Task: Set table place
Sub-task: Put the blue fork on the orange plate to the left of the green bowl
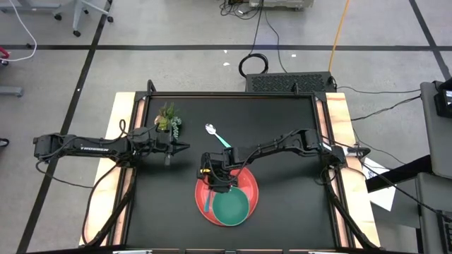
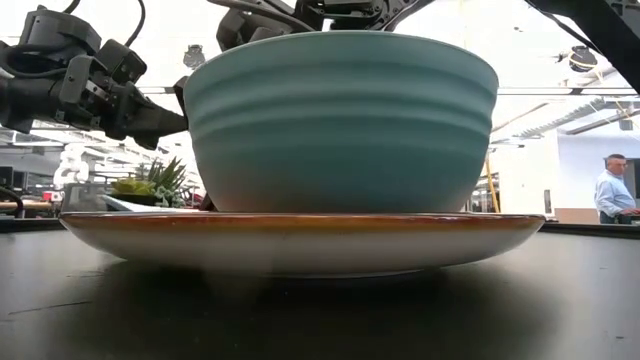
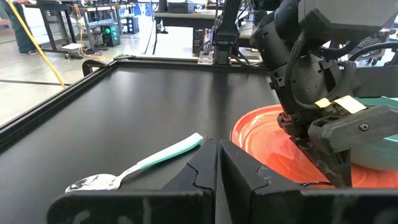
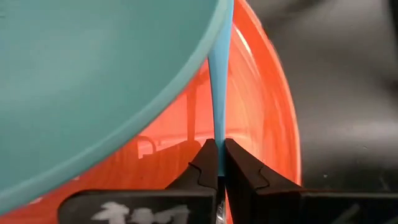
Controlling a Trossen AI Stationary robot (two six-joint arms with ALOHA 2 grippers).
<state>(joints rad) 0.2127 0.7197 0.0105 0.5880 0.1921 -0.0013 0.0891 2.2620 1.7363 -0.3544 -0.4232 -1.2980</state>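
Note:
A teal bowl (image 1: pixel 232 207) stands on the red plate (image 1: pixel 251 190) near the table's front middle. They also show in the low view, the bowl (image 2: pixel 340 120) on the plate (image 2: pixel 300 235). My right gripper (image 1: pixel 215 178) is over the plate's far left part, shut on the fork's light-blue handle (image 4: pixel 217 93). The fork (image 1: pixel 207 202) lies beside the bowl. The spoon (image 1: pixel 217 135) lies on the table beyond the plate. My left gripper (image 1: pixel 182 147) is shut and empty, left of the spoon (image 3: pixel 143 165). My right gripper pinches the fork's light-blue handle (image 4: pixel 217 142) between its two fingertips (image 4: pixel 202 163). It comes slanting down from the far side. The handle runs on past the fingertips, close along the bowl's rim (image 4: pixel 205 68), over the red plate (image 4: pixel 267 124). Whether the fork rests on the plate I cannot tell.
A small green potted plant (image 1: pixel 168 118) stands at the table's far left, just beyond my left arm. Wooden strips (image 1: pixel 335 113) edge the table's left and right sides. The right half of the black top is bare. A person (image 2: pixel 610 190) stands in the room behind.

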